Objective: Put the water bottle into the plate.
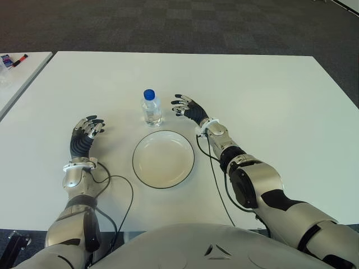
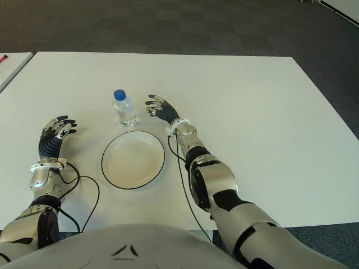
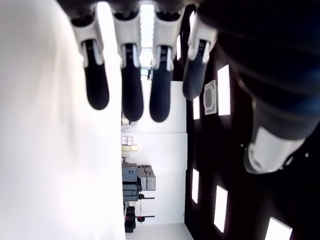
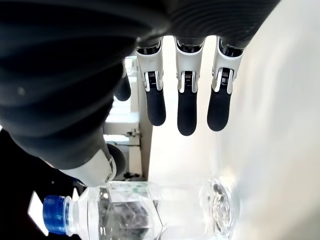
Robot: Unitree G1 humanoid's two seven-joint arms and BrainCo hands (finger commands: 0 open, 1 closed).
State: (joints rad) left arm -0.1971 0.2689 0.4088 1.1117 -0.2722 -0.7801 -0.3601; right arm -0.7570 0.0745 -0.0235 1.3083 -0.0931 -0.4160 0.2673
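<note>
The right hand is out over the white table, its dark fingers spread and straight, gripping nothing. Just to its left, close but with a gap between them, stands the water bottle: a small clear plastic bottle, upright, with a blue screw cap and ribbed sides. The right wrist view shows it lying across the palm side of the hand, not touched by any finger; no label or printing can be read on it. The bottle stands on the bare table just beyond the far rim of the plate, a shallow white plate with a thin dark edge that holds nothing. The hand is beyond the plate's right far edge, its wrist cable trailing back along the forearm.

The left hand shows to the left of the plate, well apart from it and from the bottle, fingers half curled and loosely parted, holding nothing. A second table at far left carries a red-capped marker
</note>
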